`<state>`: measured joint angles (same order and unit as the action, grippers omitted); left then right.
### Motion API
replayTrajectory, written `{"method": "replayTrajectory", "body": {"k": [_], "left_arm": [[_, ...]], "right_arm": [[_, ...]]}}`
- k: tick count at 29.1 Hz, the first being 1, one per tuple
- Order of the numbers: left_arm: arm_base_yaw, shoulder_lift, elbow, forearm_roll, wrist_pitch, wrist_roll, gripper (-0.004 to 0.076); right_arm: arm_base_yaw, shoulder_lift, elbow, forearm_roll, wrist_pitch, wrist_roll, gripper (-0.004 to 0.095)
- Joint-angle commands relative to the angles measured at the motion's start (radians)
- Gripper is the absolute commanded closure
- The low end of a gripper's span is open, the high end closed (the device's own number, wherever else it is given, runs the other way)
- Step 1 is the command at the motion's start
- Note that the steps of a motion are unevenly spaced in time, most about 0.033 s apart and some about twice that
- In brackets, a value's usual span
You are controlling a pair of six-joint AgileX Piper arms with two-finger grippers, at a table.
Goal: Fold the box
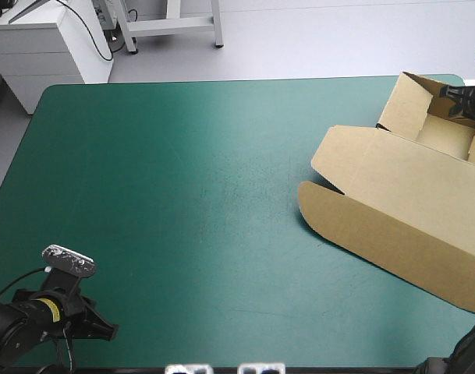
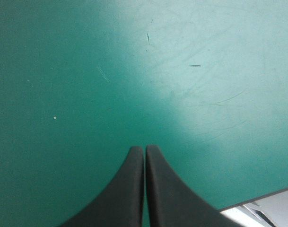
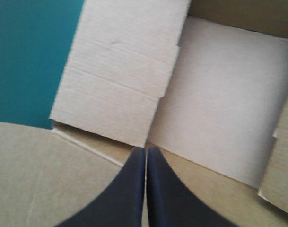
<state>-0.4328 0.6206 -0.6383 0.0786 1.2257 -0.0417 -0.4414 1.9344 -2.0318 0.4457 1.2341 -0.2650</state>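
From above, my right end effector (image 1: 449,93) is mostly cut off, and the box (image 1: 393,195) runs out of sight beside it. Seen close, the box's surface ahead of it is blurred.

High camera above and behind; wrist cameras close over teal-green cover (image 2: 87,71), brown box (image 3: 219,94).

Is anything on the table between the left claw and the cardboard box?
Nothing visible does. Only bare teal-green cover lies between the left gripper and the box.

Black arm (image 1: 11,333), yellow wrist band (image 1: 47,310), finned fingers (image 2: 120,198)
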Motion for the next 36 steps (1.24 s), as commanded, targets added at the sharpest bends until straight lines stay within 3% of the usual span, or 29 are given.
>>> {"method": "replayTrajectory", "body": {"k": [1,9,18,22,27,36], "left_arm": [[-0.007,0.0,-0.024,-0.001,-0.038,-0.004,0.073],[-0.007,0.0,-0.024,-0.01,-0.09,-0.011,0.073],[-0.007,0.0,-0.022,-0.079,-0.176,-0.031,0.0731],[-0.007,0.0,0.004,-0.147,-0.234,-0.031,0.0732],[-0.007,0.0,0.05,-0.151,-0.254,-0.031,0.0732],[-0.007,-0.002,0.056,-0.151,-0.276,-0.031,0.0732]], "right_arm": [[0.035,-0.088,0.004,0.062,0.016,-0.033,0.0922],[0.21,-0.255,0.263,0.005,-0.025,-0.102,0.0922],[0.359,-0.577,0.803,0.014,-0.299,-0.139,0.0922],[0.423,-0.707,0.999,0.016,-0.372,-0.148,0.0922],[0.485,-0.86,1.188,0.016,-0.366,-0.148,0.0922],[0.497,-1.167,1.363,0.005,-0.368,-0.156,0.0922]]}}
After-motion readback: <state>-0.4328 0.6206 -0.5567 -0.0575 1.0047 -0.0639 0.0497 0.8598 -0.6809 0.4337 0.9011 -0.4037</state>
